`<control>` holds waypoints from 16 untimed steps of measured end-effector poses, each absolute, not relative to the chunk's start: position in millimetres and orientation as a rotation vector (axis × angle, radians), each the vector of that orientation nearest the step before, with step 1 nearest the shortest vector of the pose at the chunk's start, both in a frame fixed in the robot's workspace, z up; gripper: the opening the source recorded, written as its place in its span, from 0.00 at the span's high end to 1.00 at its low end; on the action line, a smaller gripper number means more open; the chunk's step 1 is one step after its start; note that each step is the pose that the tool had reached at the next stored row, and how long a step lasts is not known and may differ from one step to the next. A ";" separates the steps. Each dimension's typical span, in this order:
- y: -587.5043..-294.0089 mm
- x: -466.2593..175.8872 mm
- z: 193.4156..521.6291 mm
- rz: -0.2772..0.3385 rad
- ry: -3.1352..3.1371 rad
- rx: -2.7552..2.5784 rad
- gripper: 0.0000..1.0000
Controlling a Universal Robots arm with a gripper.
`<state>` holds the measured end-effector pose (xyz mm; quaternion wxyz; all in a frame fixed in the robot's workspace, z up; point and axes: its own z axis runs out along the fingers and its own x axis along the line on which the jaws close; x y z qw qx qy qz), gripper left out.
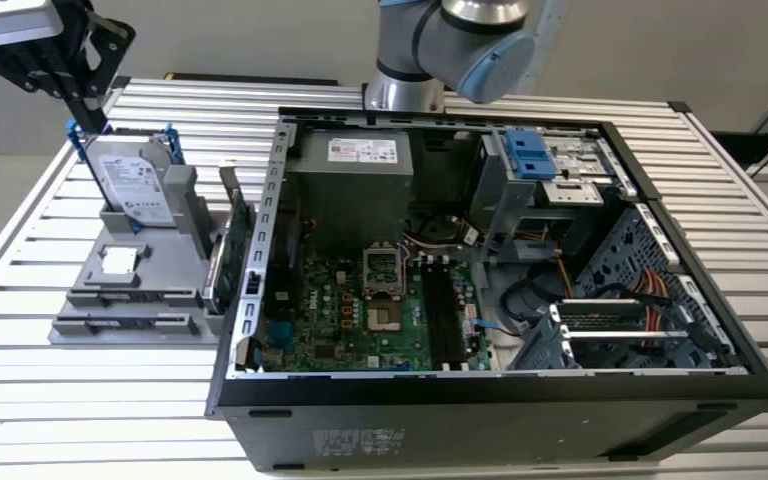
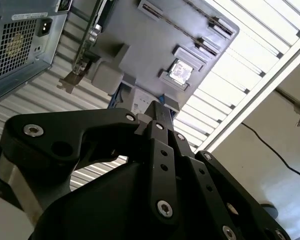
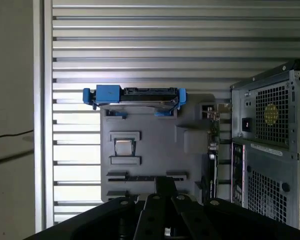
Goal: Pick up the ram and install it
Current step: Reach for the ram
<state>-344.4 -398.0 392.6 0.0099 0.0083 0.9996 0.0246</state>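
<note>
We see the tool (image 3: 165,186) pinched closed and empty; just beyond its tip the ram (image 3: 145,178) is edge-on, partly hidden, hardly discernible.

Ribbed metal table (image 3: 140,45), matt plastic holder (image 3: 150,130), matt black claw (image 3: 165,181).

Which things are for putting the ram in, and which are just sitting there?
For the job: ram, tool, open computer case.
Just lying about: hard drive, expansion card, small square chip.
</note>
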 end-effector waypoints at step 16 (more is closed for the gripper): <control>-403.5 -344.6 392.1 0.077 3.121 0.025 1.00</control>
